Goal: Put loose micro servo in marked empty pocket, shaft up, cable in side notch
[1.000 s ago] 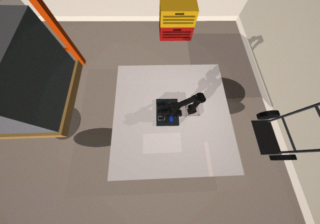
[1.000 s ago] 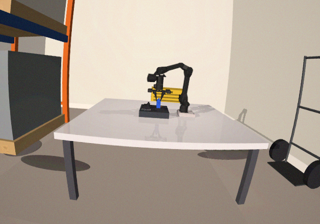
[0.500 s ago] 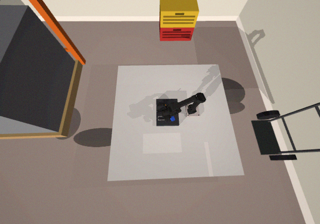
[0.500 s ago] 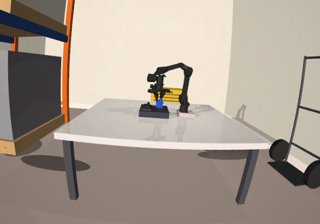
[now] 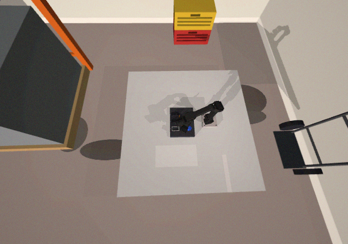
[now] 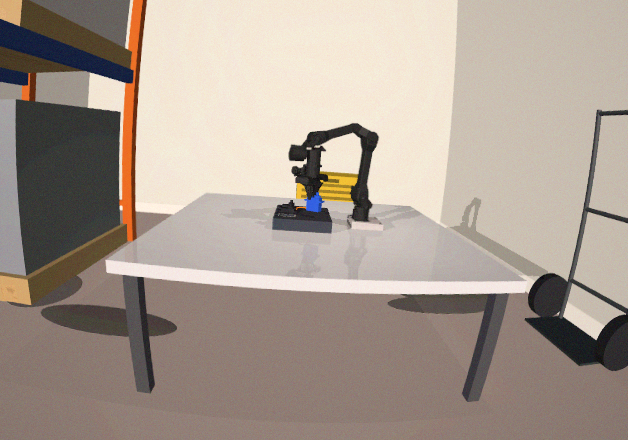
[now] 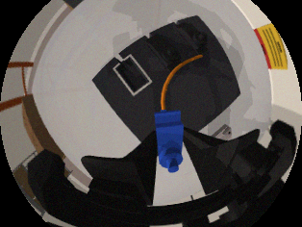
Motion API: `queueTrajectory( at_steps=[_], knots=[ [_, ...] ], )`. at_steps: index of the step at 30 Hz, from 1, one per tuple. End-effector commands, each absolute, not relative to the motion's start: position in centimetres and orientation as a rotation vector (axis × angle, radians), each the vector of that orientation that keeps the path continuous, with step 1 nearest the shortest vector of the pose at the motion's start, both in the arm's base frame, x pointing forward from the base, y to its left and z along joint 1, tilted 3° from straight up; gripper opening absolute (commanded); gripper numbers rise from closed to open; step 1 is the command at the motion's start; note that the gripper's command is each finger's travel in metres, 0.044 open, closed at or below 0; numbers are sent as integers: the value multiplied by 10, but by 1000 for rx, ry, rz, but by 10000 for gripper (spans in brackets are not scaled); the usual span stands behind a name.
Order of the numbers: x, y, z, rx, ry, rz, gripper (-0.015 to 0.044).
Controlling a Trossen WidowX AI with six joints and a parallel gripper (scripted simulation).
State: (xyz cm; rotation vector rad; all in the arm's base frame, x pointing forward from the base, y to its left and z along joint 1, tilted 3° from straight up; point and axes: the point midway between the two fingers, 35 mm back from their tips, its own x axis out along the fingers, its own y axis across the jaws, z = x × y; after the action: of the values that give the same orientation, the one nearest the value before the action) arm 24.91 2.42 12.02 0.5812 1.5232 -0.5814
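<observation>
My gripper [image 7: 168,132] is shut on the blue micro servo [image 5: 189,128] [image 6: 314,204] [image 7: 169,120] and holds it above the near right part of the dark deck [image 5: 182,135] [image 6: 302,224] [image 7: 141,115]. The servo's output shaft points toward the bottom of the wrist view. Its orange cable [image 7: 166,84] reaches out from the far end and curves right over the deck. The pocket's white outline [image 5: 175,130] [image 7: 123,82] lies left of the servo in the wrist view, with a side notch at its upper left. The servo's height above the deck is hard to judge.
Two dark fittings [image 7: 169,55] [image 7: 198,37] stand on the deck beyond the pocket. The arm's pale base plate [image 5: 209,125] [image 6: 365,223] is right of the deck on the white table [image 5: 140,179] [image 6: 314,267]. Shelving stands left of the table and a hand truck right.
</observation>
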Motion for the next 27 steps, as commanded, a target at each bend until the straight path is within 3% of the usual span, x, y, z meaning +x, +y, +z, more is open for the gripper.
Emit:
queueTrajectory(
  at_steps=[1, 12, 27],
  knots=[
    [251, 25, 121, 468, 1547, -456, 0],
    [251, 25, 121, 193, 1587, -174, 0],
    [273, 20, 121, 188, 1585, -170, 0]
  ],
)
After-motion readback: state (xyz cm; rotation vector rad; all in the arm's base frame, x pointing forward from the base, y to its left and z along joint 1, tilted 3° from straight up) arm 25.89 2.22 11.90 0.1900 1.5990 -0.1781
